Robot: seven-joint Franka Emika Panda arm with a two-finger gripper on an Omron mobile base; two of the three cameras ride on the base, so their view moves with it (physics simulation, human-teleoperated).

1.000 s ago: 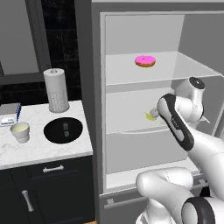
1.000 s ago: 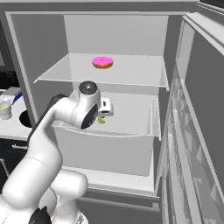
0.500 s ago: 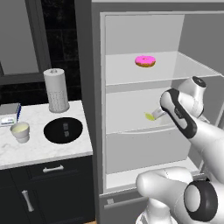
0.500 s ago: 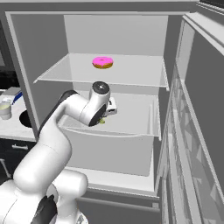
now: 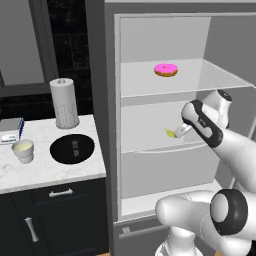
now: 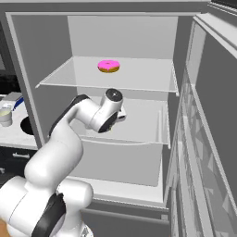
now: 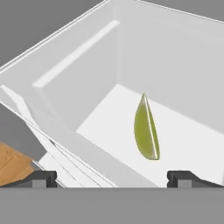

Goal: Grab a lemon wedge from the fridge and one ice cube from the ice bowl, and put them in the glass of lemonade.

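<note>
Two base cameras flanking fridge (image 5: 165, 130)

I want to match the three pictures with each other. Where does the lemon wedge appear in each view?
Left base view: the lemon wedge lies on the fridge's middle shelf, just left of the gripper.
Right base view: I cannot make it out behind the arm.
Hand view: the wedge lies right of centre, on the white floor.
Shared landmark: the middle shelf, below the pink-iced doughnut.

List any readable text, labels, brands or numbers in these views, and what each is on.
None readable.
Blue-and-white box at the counter's left edge: its markings are too small and blurred to read.
Doughnut, lemon wedge, fridge walls, ice bowl, glass of lemonade, perforated cylinder: no print on any.
</note>
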